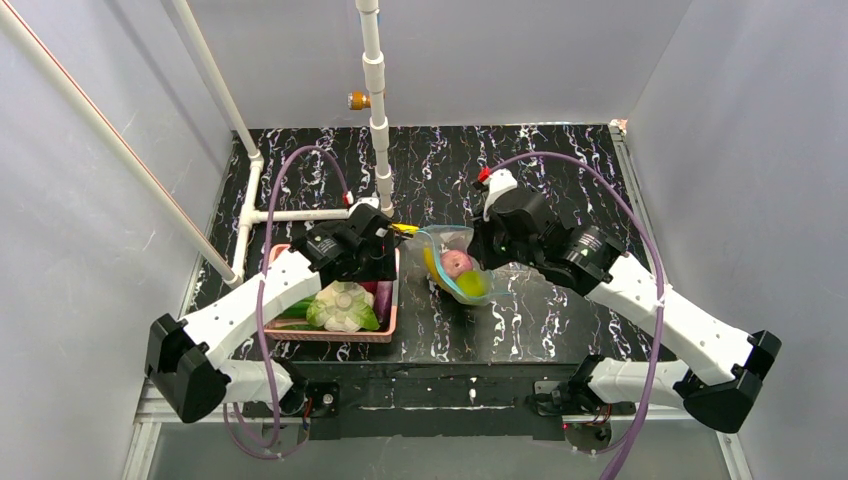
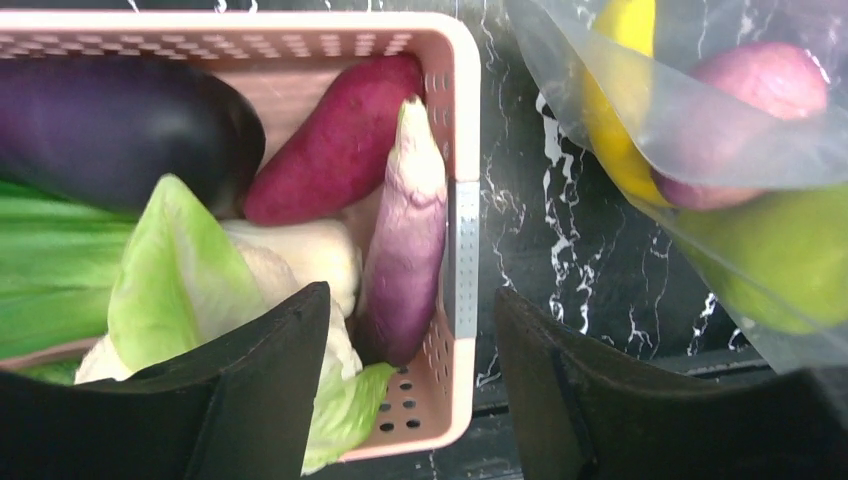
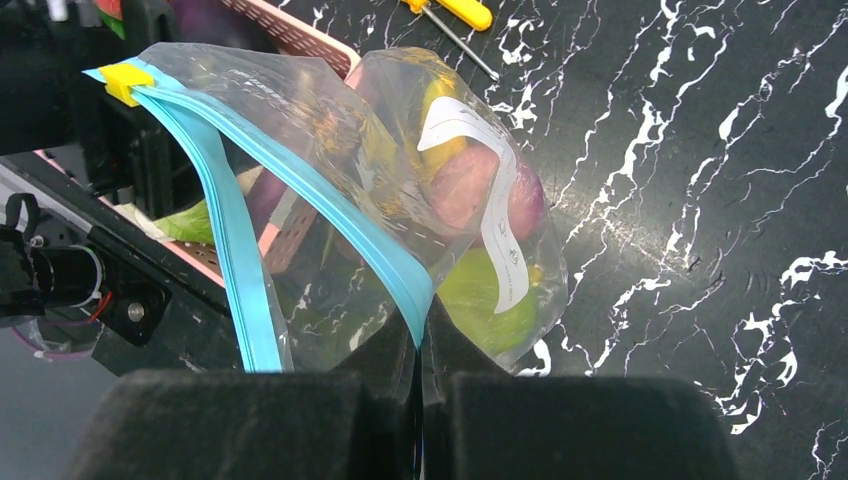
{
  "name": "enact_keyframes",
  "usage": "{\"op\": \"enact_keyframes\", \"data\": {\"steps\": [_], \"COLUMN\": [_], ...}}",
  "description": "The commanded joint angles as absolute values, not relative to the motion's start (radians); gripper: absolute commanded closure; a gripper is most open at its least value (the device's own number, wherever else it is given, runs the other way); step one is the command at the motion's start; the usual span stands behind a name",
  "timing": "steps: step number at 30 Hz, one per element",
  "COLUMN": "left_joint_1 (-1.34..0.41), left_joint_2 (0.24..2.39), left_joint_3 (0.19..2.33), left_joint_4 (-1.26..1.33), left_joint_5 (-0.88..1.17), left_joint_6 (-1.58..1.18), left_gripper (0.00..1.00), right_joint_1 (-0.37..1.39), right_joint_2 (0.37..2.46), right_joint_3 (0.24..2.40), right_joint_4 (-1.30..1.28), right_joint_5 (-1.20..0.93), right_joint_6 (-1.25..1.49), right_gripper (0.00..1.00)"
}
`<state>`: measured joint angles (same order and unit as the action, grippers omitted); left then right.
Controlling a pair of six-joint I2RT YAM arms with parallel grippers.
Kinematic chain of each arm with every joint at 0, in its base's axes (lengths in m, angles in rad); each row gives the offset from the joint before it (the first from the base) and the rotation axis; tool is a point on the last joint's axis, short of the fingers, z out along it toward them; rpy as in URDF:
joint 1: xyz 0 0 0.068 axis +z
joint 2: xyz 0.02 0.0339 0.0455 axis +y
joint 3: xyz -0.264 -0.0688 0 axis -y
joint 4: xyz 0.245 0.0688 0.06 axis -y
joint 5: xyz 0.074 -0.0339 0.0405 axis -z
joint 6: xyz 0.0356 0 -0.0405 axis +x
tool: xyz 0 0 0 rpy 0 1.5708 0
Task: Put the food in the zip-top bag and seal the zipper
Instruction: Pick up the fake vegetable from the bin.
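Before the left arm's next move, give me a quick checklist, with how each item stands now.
1. Grip of right tool on zip-top bag at its zipper: ok.
2. Bag mouth held open: ok, the zipper halves stand apart.
3. Load in left tool: not ok, jaws open and empty.
4. Clearance of left tool from pink basket: ok, its wall lies below the fingers.
5. Basket emptied: not ok, leafy head and pale purple piece lie in it.

Narrow table [image 2: 565, 250] gap between pink basket [image 2: 462, 230] and zip-top bag [image 2: 690, 120]
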<state>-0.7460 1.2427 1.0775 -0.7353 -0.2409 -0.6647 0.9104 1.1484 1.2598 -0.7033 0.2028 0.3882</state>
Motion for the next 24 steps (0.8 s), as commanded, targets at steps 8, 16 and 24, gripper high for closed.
{"op": "enact_keyframes", "data": {"steps": [8,16,24], "left_joint_1": [-0.679,-0.665,-0.665], "left_joint_2": [1.293,1.444,1.401], "left_joint_3": [1.01,0.979,1.007], "left_joint_4": [-0.551,-0.463,-0.52], "left_joint_5": [-0.241,-0.201,-0.22], "left_joint_6": [-0.659,-0.648,-0.621], "left_gripper": [0.46,0.57,0.9], "right_joint_1": [0.913,0.913,0.913], "right_joint_2": [1.084,1.073,1.08], "right_joint_3": [1.213,1.207,1.217], "right_joint_4": [-0.676,-0.672,-0.67], "right_joint_5": [0.27,0.263,0.249], "right_joint_6": [0.381,0.377,0.373], "right_gripper": [0.99,0.99,0.99]}}
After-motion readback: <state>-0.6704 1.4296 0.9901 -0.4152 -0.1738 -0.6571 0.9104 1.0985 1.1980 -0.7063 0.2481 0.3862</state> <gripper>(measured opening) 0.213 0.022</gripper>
